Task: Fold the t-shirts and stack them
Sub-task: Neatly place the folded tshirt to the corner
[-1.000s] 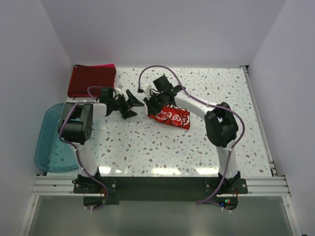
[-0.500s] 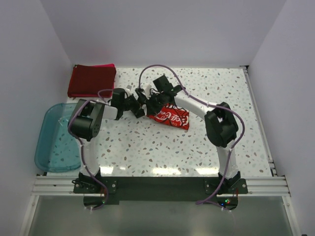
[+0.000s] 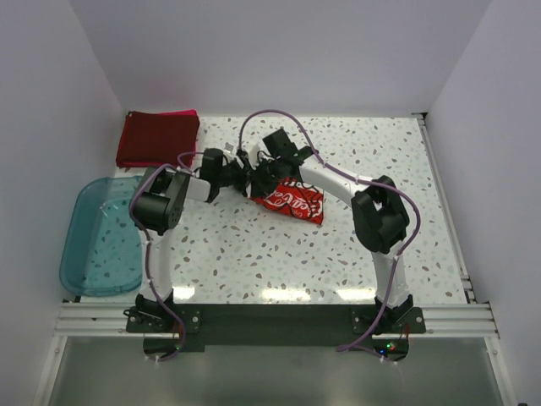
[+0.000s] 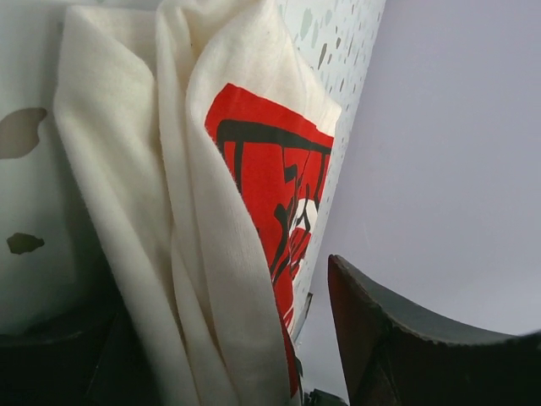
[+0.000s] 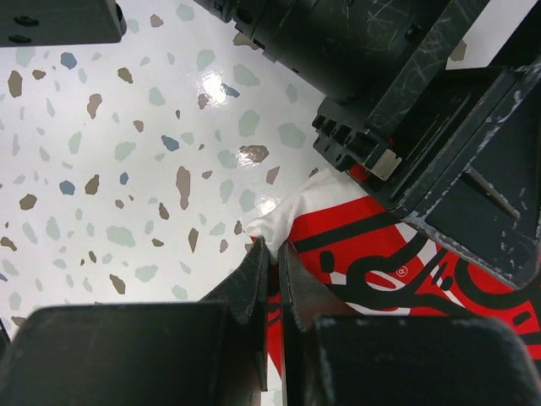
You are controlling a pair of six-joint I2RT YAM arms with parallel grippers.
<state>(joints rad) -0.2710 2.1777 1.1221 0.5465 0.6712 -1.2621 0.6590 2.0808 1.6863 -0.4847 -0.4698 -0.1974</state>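
The cream-white t-shirt (image 3: 292, 201) with the red print panel lies folded mid-table. It fills the left wrist view (image 4: 194, 211), where its edge stands between the jaws. My left gripper (image 3: 237, 178) is open at the shirt's left end, and its right finger (image 4: 406, 338) stands apart from the cloth. My right gripper (image 3: 259, 181) is shut on the shirt's white corner (image 5: 292, 211), its jaws pinching the cloth (image 5: 272, 254). The dark red t-shirt (image 3: 157, 138) lies folded at the back left, with a pink one (image 3: 188, 112) showing under its far edge.
A translucent teal tub (image 3: 95, 237) sits at the left edge of the speckled table (image 3: 338, 254). White walls close in the left, back and right sides. The left arm's body (image 5: 397, 93) crowds the right wrist view.
My left gripper has moved right from open table to the shirt's left end, beside the right gripper. The right gripper and the shirt have stayed in place.
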